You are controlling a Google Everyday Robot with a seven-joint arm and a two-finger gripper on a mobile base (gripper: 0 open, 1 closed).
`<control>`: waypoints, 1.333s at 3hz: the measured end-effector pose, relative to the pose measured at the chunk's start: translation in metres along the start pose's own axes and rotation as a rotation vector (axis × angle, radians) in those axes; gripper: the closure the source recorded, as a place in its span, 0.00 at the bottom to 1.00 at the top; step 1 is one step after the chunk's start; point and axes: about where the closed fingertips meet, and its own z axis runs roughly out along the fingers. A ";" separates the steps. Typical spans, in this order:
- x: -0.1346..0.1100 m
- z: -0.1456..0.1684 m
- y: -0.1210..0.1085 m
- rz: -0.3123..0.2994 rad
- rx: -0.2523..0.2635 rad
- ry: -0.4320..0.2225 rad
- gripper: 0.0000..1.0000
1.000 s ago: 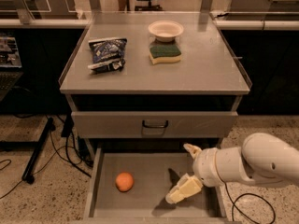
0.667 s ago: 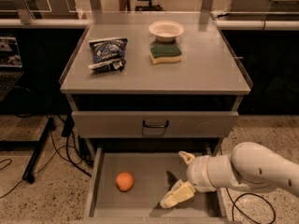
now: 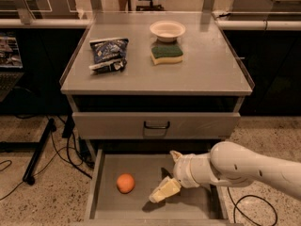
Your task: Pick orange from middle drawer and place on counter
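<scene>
Clearly, the orange (image 3: pixel 125 183) lies on the left part of the middle drawer (image 3: pixel 197 205) floor, just left of the pincer (image 3: pixel 163 177), which hangs inside the drawer spread wide and empty, so the reach should go leftward.

A white bowl (image 3: pixel 167 30) stands just behind a green-and-yellow sponge (image 3: pixel 166 53); a dark snack bag (image 3: pixel 108 54) lies left of them. My gripper (image 3: pixel 163 175) hangs well below, spread wide.
</scene>
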 end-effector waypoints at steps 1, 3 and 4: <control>0.013 -0.002 -0.001 0.054 0.047 -0.021 0.00; 0.025 0.065 -0.026 0.067 0.132 -0.097 0.00; 0.018 0.092 -0.036 0.041 0.125 -0.118 0.00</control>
